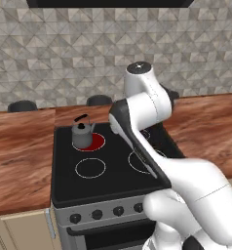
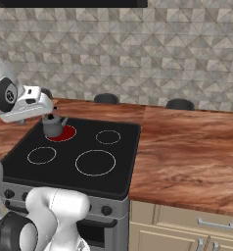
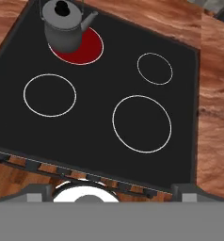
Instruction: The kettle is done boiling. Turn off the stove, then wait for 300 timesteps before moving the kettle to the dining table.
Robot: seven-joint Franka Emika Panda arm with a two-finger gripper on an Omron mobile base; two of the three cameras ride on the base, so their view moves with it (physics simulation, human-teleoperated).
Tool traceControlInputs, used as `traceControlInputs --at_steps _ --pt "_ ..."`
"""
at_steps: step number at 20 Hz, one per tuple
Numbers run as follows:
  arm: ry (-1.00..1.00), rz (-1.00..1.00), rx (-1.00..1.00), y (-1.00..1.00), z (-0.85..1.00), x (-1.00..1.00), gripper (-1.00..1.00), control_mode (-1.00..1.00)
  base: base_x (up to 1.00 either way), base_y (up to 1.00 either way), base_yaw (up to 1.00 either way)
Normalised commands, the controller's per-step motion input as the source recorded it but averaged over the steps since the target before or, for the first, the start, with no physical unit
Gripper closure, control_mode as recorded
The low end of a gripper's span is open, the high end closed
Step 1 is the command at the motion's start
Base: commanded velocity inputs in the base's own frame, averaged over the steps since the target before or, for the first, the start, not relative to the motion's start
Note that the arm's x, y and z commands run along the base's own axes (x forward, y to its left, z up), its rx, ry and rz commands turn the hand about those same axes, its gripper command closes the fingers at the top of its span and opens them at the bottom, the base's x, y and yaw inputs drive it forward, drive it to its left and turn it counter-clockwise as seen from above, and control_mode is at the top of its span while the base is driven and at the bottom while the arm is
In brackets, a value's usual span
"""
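Note:
The small grey kettle (image 1: 82,134) (image 2: 52,127) (image 3: 62,28) stands upright on the back left burner (image 3: 88,49), which glows red. The stove (image 1: 113,180) (image 2: 64,171) (image 3: 95,122) has a black glass top with white-ringed burners and black knobs (image 1: 97,214) (image 2: 106,211) along its grey front. My gripper (image 3: 113,190) hovers above the stove's front part, open and holding nothing, well apart from the kettle. The reddish-brown wood top of the dining table (image 1: 20,146) (image 2: 187,147) runs on both sides of the stove.
Black stools (image 1: 23,105) (image 2: 179,104) stand behind the wood top's far edge, in front of a grey tiled wall. Beige cabinet fronts (image 2: 187,225) sit under the counter. My white arm (image 1: 142,112) reaches over the stove's right half.

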Motion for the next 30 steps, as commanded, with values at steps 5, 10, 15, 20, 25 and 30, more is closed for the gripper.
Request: traceControlInputs --at_steps 5,10,15,20,25,30 --pt "-0.1 0.03 -0.08 0.32 0.0 -0.51 -1.0 -1.0 0.0 0.0 0.0" --pt "-0.06 0.03 -0.07 0.32 -0.05 -0.42 -1.0 -1.0 0.0 0.0 0.0" --pt "0.0 0.04 -0.07 0.31 -0.13 -0.2 -1.0 -1.0 0.0 0.0 0.0" --pt "0.0 0.06 -0.05 0.23 -0.19 -0.09 -1.0 -1.0 0.0 0.0 0.0" --pt "0.0 0.06 -0.06 0.26 -0.32 -0.22 -1.0 -1.0 0.0 0.0 0.0" --pt "0.0 0.06 -0.07 0.26 -0.38 -0.19 -1.0 -1.0 0.0 0.0 0.0"
